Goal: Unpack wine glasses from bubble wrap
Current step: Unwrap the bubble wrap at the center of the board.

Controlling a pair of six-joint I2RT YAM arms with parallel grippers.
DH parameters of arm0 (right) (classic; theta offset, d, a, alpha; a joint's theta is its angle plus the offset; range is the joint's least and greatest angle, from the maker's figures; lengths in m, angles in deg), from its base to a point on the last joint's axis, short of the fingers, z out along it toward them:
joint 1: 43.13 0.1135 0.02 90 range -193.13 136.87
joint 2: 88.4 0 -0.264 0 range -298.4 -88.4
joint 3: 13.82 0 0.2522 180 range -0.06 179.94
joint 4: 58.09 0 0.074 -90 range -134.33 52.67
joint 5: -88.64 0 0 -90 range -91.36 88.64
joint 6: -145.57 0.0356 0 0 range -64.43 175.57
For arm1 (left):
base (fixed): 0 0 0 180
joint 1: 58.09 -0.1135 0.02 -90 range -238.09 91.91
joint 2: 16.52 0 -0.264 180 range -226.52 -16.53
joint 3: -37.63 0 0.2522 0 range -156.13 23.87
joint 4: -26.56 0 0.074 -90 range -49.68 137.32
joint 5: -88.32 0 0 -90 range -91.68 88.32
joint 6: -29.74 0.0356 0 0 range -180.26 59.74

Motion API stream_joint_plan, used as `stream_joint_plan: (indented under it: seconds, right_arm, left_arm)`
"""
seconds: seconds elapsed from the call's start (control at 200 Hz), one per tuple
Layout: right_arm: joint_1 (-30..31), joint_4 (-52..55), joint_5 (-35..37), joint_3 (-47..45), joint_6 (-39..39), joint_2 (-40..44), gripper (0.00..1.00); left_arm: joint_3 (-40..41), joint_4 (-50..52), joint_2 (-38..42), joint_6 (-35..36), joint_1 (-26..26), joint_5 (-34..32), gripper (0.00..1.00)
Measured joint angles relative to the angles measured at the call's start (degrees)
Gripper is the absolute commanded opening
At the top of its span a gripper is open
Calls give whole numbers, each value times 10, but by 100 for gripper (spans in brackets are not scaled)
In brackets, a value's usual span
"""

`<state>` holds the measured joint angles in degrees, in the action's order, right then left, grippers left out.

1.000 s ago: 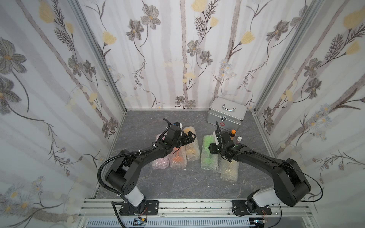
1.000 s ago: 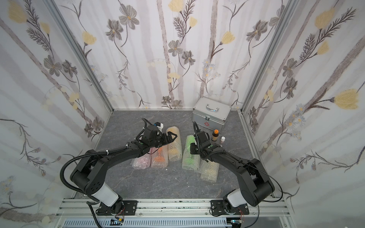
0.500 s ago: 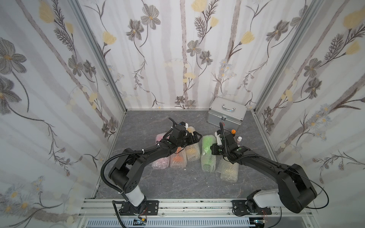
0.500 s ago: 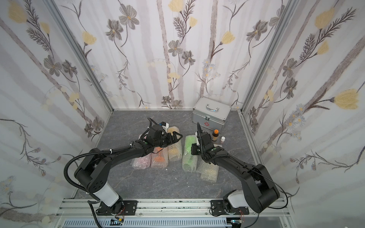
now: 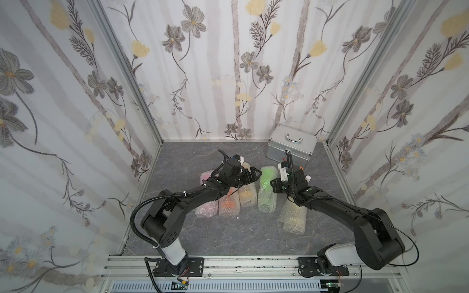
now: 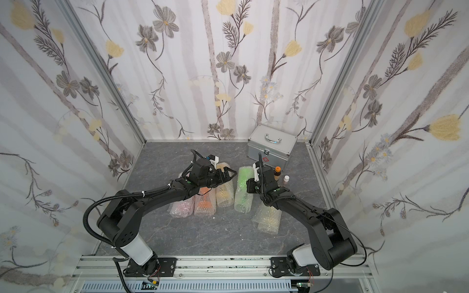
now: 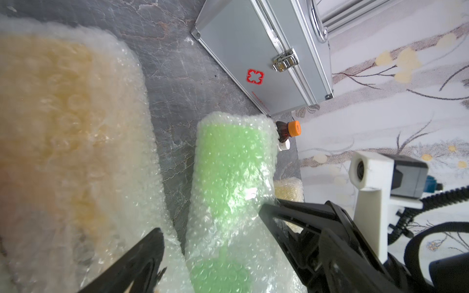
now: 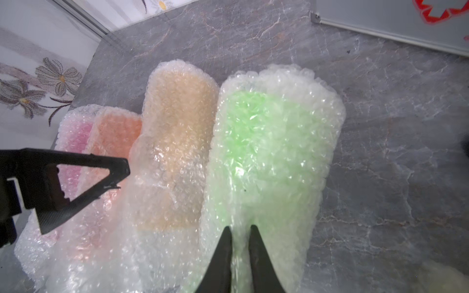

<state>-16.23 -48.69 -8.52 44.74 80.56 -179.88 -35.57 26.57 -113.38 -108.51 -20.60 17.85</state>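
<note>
Several wine glasses lie side by side on the grey floor, each rolled in bubble wrap: pink [image 8: 76, 137], orange [image 8: 114, 132], amber [image 8: 177, 126] and green [image 8: 266, 139], with a yellow one [image 5: 291, 215] apart on the right. They show only as colour through the wrap. My right gripper [image 8: 240, 228] is shut on a fold of bubble wrap along the green roll [image 5: 266, 190]. My left gripper [image 7: 210, 228] is open just above the green roll [image 7: 228, 177], one finger [image 7: 142, 253] over the amber roll's edge. Both top views show the left gripper [image 6: 232, 175] facing the right gripper [image 6: 250, 186].
A closed silver case [image 6: 272, 145] with a handle stands at the back right. Just in front of it are a brown bottle with an orange cap [image 6: 278, 171] and a small white-capped bottle [image 6: 286, 179]. Patterned walls close in three sides.
My left gripper has moved right, from over the amber roll towards the green one, staying open. My right gripper's fingers have closed in on the green roll's wrap.
</note>
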Motion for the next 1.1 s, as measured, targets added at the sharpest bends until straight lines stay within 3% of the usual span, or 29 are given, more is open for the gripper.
stream_joint_plan:
  seconds: [0.135, 0.24, 0.839, 1.099]
  right_arm:
    - [0, 7, -3, 12, -9, -17, 33]
    - [-1, 11, -3, 13, -21, -13, 35]
    - [14, 74, 37, 23, -51, 4, 35]
    - [22, 81, 45, 28, -50, -27, 25]
  left_arm:
    - [-8, 1, -12, -4, 5, 0, 96]
    - [-17, 1, -23, -9, 10, 0, 96]
    - [-28, 3, -40, -19, 12, 0, 94]
    - [-30, 3, -42, -24, 13, 0, 94]
